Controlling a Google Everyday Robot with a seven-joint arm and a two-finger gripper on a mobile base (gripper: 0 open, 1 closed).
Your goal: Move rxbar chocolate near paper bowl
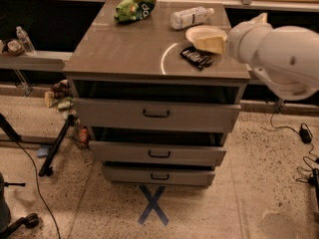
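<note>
Four items on top: all on the far and right part of the grey-brown cabinet top (124,59), above three part-open drawers (157,113).
Green crinkled snack bag (135,6): at the far edge, about 11 o'clock from the top's centre, well apart from the rest.
Clear plastic bottle (192,17) with white label: on its side at 1 o'clock, just beyond the bowl.
Small flat rxbar chocolate (197,58) in black wrapper: flat on the top at 3 o'clock, lying at an angle, just beside the bowl's near rim at the bowl's 7 o'clock.
Shallow round white paper bowl (199,33): upright, its near rim partly covered by the gripper.
Pale cream gripper (209,44): over the bowl's near edge, at the tip of the bulky white arm (279,54) reaching in from 3 o'clock.
Grip state: open, holding nothing.
Stage, by judgement: bar apparently placed near the bowl already.
Risk one: a low, sideways retreat could clip the light bowl and slide it toward the bottle, undoing the closeness.
Risk two: a drag toward 5 o'clock could sweep the bar to the near-right edge and off.
Bar relative to jaws: outside them, resting on the top, just beside the gripper at its 7 o'clock.
</note>
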